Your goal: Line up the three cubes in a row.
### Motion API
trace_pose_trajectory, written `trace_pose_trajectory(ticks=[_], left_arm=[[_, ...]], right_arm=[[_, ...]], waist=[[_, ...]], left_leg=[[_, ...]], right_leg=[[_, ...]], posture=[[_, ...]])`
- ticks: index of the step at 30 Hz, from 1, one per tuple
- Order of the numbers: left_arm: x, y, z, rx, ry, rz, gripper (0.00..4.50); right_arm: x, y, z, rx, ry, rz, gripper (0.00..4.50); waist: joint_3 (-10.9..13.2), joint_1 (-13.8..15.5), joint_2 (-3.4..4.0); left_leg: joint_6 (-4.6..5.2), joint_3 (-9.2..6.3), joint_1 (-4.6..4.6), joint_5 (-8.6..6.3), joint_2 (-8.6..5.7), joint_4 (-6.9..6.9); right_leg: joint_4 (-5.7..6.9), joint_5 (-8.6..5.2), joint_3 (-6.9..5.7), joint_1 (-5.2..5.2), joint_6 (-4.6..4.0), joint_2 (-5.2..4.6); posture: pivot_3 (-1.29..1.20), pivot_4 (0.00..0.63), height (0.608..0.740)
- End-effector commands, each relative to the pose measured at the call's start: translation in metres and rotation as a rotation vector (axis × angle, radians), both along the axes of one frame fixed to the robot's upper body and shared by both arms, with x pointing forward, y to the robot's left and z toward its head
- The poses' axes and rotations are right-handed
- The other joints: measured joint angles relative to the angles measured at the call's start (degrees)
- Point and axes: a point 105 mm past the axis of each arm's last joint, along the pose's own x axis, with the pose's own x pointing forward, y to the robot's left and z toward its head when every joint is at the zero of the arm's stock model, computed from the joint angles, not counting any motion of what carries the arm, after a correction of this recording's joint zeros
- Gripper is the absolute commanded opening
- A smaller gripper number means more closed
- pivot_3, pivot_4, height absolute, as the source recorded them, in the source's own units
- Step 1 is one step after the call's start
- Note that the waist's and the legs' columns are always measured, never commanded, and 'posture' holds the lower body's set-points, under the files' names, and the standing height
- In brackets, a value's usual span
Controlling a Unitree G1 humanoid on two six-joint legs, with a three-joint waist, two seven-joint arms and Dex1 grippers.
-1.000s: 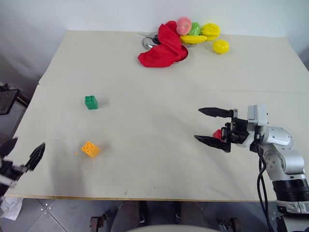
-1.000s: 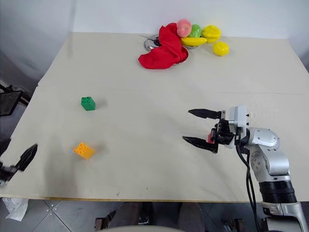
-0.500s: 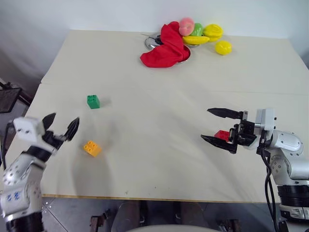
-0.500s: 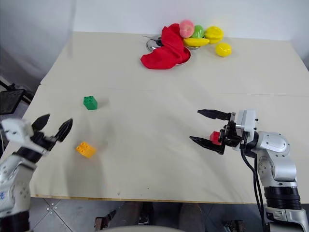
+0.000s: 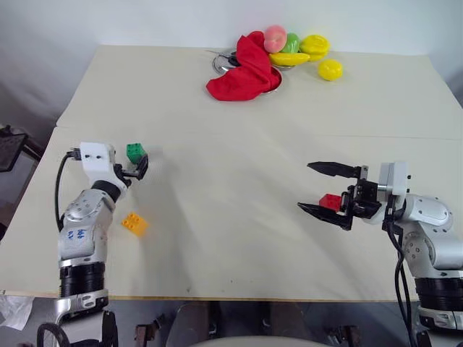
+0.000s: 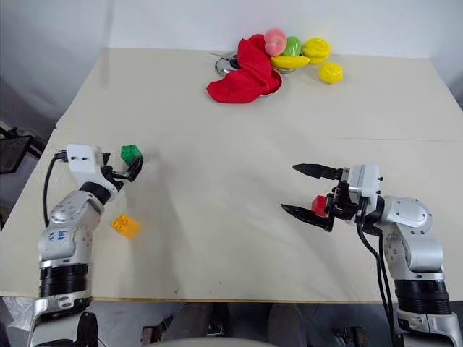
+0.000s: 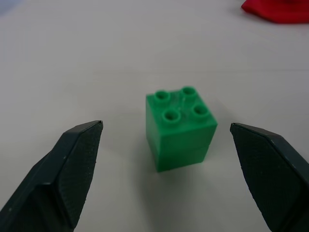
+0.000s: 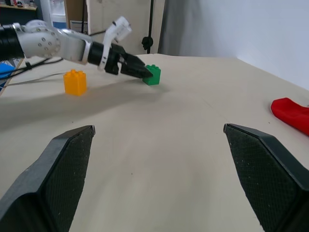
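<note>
The green cube [image 7: 179, 126] stands on the table's left side, just ahead of and between the wide-open fingers of my left gripper [image 6: 123, 170], without touching them. The orange-yellow cube [image 5: 134, 223] lies nearer the front edge, beside my left forearm. On the right, my right gripper [image 5: 305, 186] hovers open and points left across the table. The red cube [image 5: 331, 202] shows between its fingers close to the palm; the fingers stand well apart from it. The right wrist view also takes in the green cube [image 8: 153, 76], the orange-yellow cube [image 8: 75, 82] and the left gripper [image 8: 137, 70].
At the table's far edge a red cloth [image 5: 242, 69] drapes over a metal bowl [image 5: 273, 82], with toy fruits [image 5: 304, 49] and a round yellow one [image 5: 330, 69] next to it. A seam [image 5: 289, 134] runs across the cream table.
My left arm has come up from the front-left edge and swung forward and right, so its open gripper now stands at the green cube. The right gripper and all three cubes have stayed put.
</note>
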Motion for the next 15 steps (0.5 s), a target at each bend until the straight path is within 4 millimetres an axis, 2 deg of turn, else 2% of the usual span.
trace_pose_trajectory(ticks=[1, 2, 5, 8, 13, 15], left_arm=[[0.008, 0.003, 0.01, 0.012, -0.039, 0.026, 4.5], [0.01, 0.003, 0.01, 0.011, -0.041, 0.026, 4.5], [0.015, 0.001, 0.008, 0.015, -0.041, 0.018, 3.93], [0.019, 0.0, 0.005, 0.01, -0.029, 0.022, 3.05], [0.021, 0.0, 0.014, 0.048, -0.036, -0.027, 1.5], [0.019, -0.002, 0.024, 0.06, -0.059, -0.115, 1.5]], right_arm=[[-0.005, 0.003, 0.007, 0.012, -0.032, 0.012, 4.47], [-0.005, 0.003, 0.007, 0.012, -0.031, 0.011, 4.47], [-0.005, 0.004, 0.006, 0.016, -0.026, 0.007, 4.5], [-0.007, 0.005, 0.003, 0.016, -0.016, 0.009, 4.5], [-0.01, -0.001, 0.004, 0.001, -0.011, 0.0, 4.5], [-0.011, -0.012, 0.005, -0.024, -0.013, -0.024, 4.5]], waist=[[0.0, -0.03, -0.01], [0.01, -0.03, -0.02], [0.01, -0.01, -0.02], [0.01, -0.01, -0.02], [0.02, 0.06, -0.05], [0.02, 0.01, -0.05]], left_leg=[[0.0, 0.0, 0.0, 0.0, 0.0, 0.0], [0.0, 0.0, 0.0, 0.0, 0.0, 0.0], [0.0, 0.0, 0.0, 0.0, 0.0, 0.0], [0.0, 0.0, 0.0, 0.0, 0.0, 0.01], [0.0, 0.0, 0.0, 0.0, 0.0, 0.01], [0.0, 0.01, 0.0, 0.0, -0.01, 0.03]], right_leg=[[0.0, 0.0, 0.0, 0.0, 0.0, 0.0], [0.0, 0.0, -0.01, 0.0, 0.0, 0.01], [0.0, 0.0, 0.0, 0.0, 0.0, 0.01], [0.0, 0.0, -0.01, 0.0, 0.01, 0.01], [0.0, 0.0, -0.01, 0.0, 0.01, 0.01], [0.01, 0.0, 0.0, 0.0, 0.01, 0.01]], posture=[[0.0, 0.15, 0.74], [0.0, 0.15, 0.74], [0.0, 0.15, 0.74], [0.0, 0.15, 0.74], [0.0, 0.15, 0.74], [0.0, 0.15, 0.74]])
